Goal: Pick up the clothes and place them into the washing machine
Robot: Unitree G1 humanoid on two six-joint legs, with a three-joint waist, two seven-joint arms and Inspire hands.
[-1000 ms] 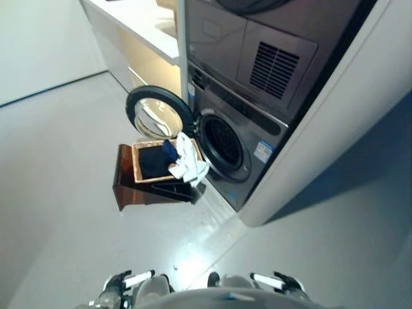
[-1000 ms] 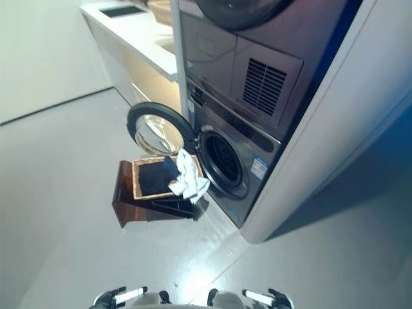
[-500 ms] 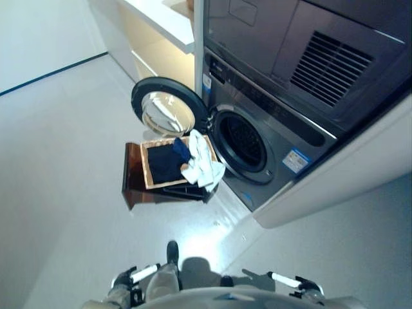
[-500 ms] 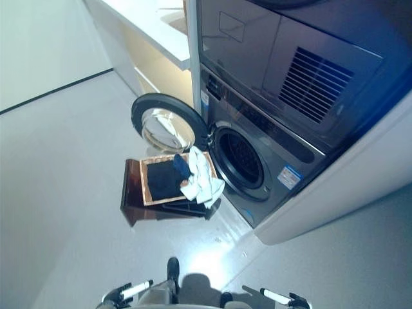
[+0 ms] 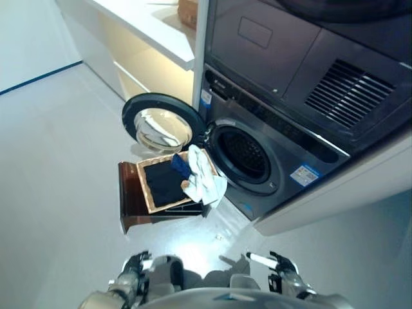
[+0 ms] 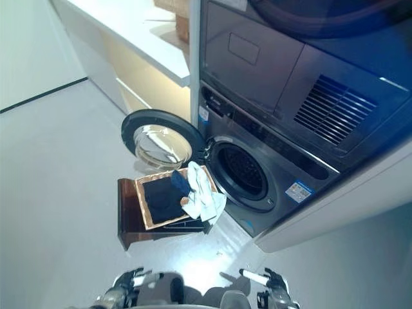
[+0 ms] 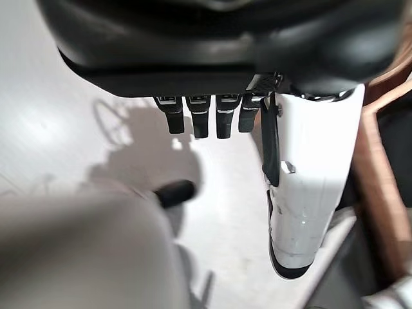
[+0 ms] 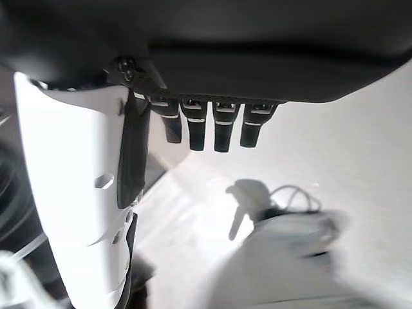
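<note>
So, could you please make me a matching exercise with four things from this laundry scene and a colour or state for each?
Things:
1. washer door
2. basket
3. cloth
4. left hand

States:
A. white, draped over the basket's rim
B. swung open
C. empty, fingers straight
D. holds dark clothes, sits on a brown stand

Pairs: 1-B, 2-D, 3-A, 4-C
</note>
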